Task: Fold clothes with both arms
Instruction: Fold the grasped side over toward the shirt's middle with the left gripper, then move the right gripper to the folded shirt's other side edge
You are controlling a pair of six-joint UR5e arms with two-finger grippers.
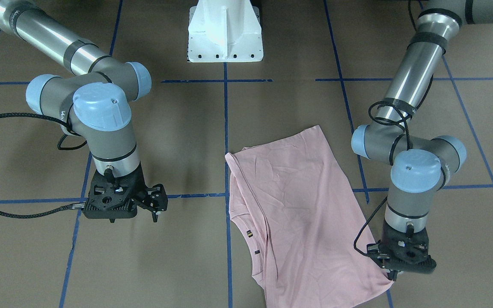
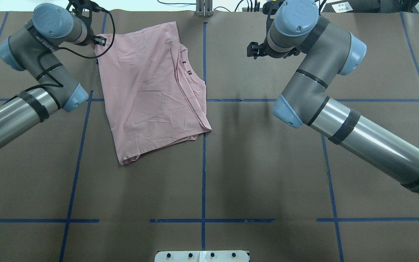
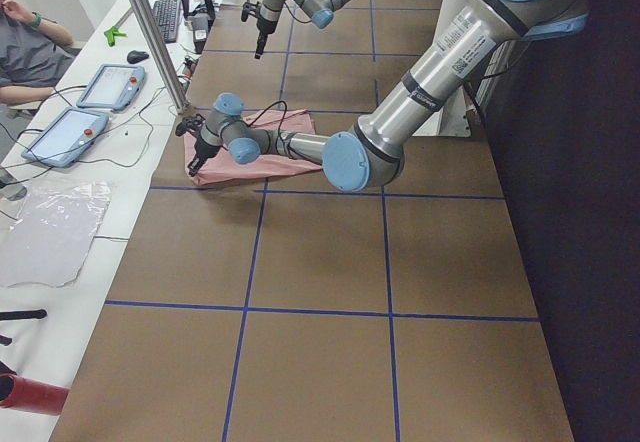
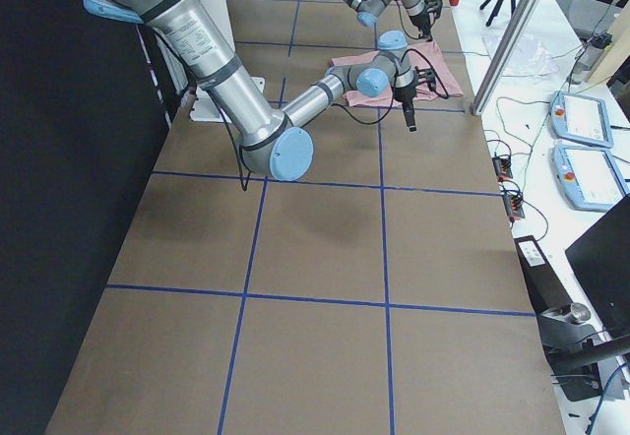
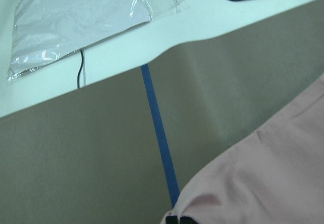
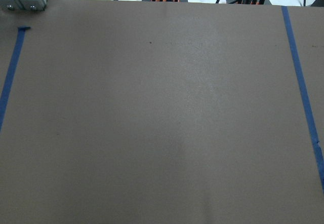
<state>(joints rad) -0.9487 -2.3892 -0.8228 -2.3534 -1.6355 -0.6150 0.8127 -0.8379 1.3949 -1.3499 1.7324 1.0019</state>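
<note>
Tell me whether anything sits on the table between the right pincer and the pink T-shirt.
Nothing visible does. Between the black right pincer and the pale pink fabric T-shirt there is only bare brown table, crossed by blue tape lines. The pincer hangs clear of the shirt, on its collar side.

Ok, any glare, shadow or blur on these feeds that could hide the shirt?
Overhead: shirt evenly lit, soft arm shadows fall mainly on the table beside it. Front-facing: glare streaks on the right arm, none on fabric. Left wrist: slightly soft, plastic sheet glints, shirt corner readable.
</note>
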